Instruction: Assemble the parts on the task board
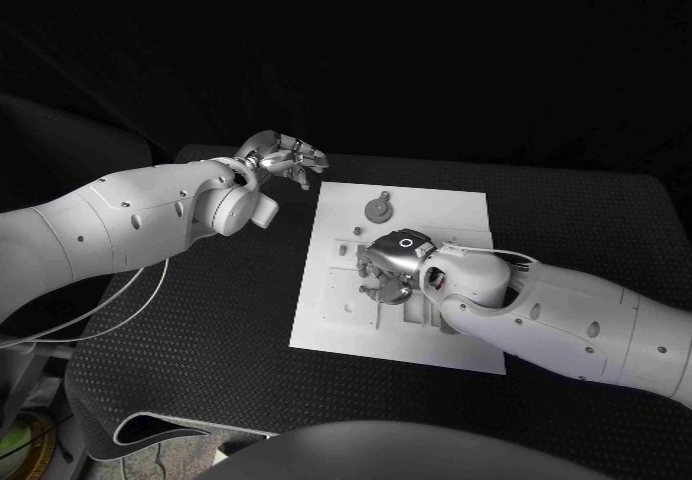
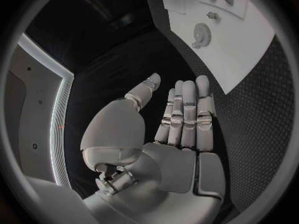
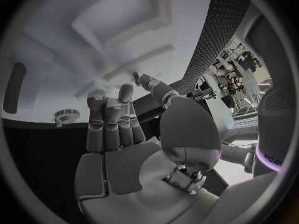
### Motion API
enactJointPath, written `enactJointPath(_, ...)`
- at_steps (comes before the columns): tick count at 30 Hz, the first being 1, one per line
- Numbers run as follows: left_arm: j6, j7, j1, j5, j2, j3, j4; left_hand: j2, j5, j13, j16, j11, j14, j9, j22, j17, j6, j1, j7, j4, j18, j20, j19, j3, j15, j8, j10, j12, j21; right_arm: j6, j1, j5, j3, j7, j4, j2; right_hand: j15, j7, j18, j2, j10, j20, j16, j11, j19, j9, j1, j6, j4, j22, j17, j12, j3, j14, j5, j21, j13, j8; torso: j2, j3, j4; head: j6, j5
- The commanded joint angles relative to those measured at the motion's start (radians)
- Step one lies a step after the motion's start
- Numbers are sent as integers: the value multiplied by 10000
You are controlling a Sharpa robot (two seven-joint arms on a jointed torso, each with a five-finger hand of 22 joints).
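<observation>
The white task board lay flat in the middle of the black desk, with its long side running away from the robot. A small round part like a gear sat on the far half of the board, and it also showed in the left wrist view and the right wrist view. The right hand was over the middle of the board, its fingers bent and close side by side with the thumb apart, holding nothing. The round part was well away from those fingertips and not touching them. The left hand hung over the bare desk beside the board's far left corner. Its fingers were straight and side by side with the thumb out, and nothing was in them. The board was off to the side of them. Bare black desk lay all around the board, wide on the left. The room past the desk was dark.
</observation>
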Motion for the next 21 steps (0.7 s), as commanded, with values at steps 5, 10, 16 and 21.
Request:
enactJointPath(5,139,85,11,45,14,7,31,-48,3,20,-45,-2,17,-9,-8,18,8,-6,96,7,246,5,55,-73,25,-37,-78,-34,-46,200,-21,-274,-2,-147,-79,56,-108,-50,748,132,-104,-51,85,-45,25,88,-1,160,-102,196,47,365,46,2,4,98,182,95,2,10,7,-14,0)
enactJointPath(10,141,84,11,43,9,7,33,-47,3,24,-45,-3,17,-9,-7,20,10,-3,95,6,246,5,55,-74,25,-36,-78,-33,-48,254,-72,-273,-5,-100,-115,71,-130,-76,748,192,-143,-60,95,-70,19,146,0,235,-157,195,65,528,58,8,6,129,250,133,3,5,5,-24,-4)
enactJointPath(16,146,84,11,43,9,7,34,-46,3,28,-46,-3,17,-8,-7,21,11,-1,95,7,246,5,56,-75,25,-34,-78,-33,-50,289,-142,-268,-13,-46,-144,90,-161,-116,748,275,-177,-65,105,-105,1,234,30,362,-269,195,86,705,73,12,5,166,304,200,-1,1,-1,-32,-1)
enactJointPath(21,145,78,11,42,5,7,29,-46,3,31,-46,-3,17,-8,-6,22,12,1,94,6,247,6,57,-76,25,-33,-78,-33,-51,301,-149,-258,-15,-12,-97,77,-204,-173,748,324,-188,-62,118,-155,-15,348,-8,547,-318,196,106,855,74,19,6,203,330,303,3,2,7,-59,-3)
